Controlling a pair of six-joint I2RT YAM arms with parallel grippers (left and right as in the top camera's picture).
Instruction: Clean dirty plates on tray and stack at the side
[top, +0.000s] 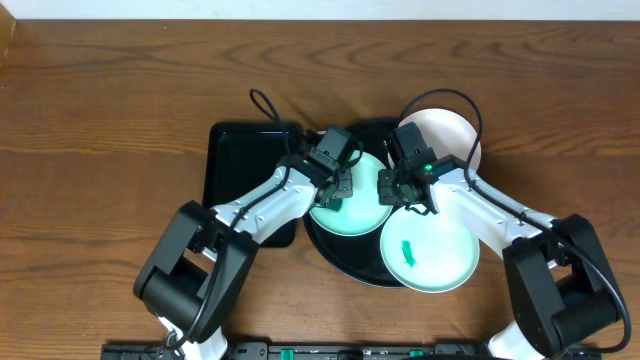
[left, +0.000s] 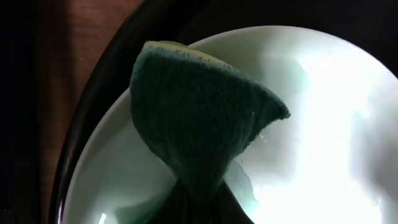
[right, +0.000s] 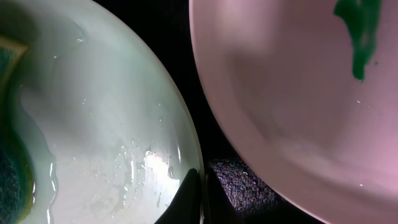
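The overhead camera looks straight down on the desk (top: 100, 100) from high up, while both wrist cameras hang very close above the tray (top: 338, 262), facing down and sharing one mint-green plate (left: 323, 124).

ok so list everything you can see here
wet mint plate: 1, pale green, on the round tray's left half
smeared plate: 1, white with a green smear, tray's near right
white plate: 1, white, tray's far right rim
round tray: 1, black, table centre
rectangular tray: 1, black, left of the round tray
sponge: 1, dark green, over the wet mint plate
table: 1, brown wood
left gripper: 1, black, shut on sponge
right gripper: 1, black, shut on wet mint plate's rim
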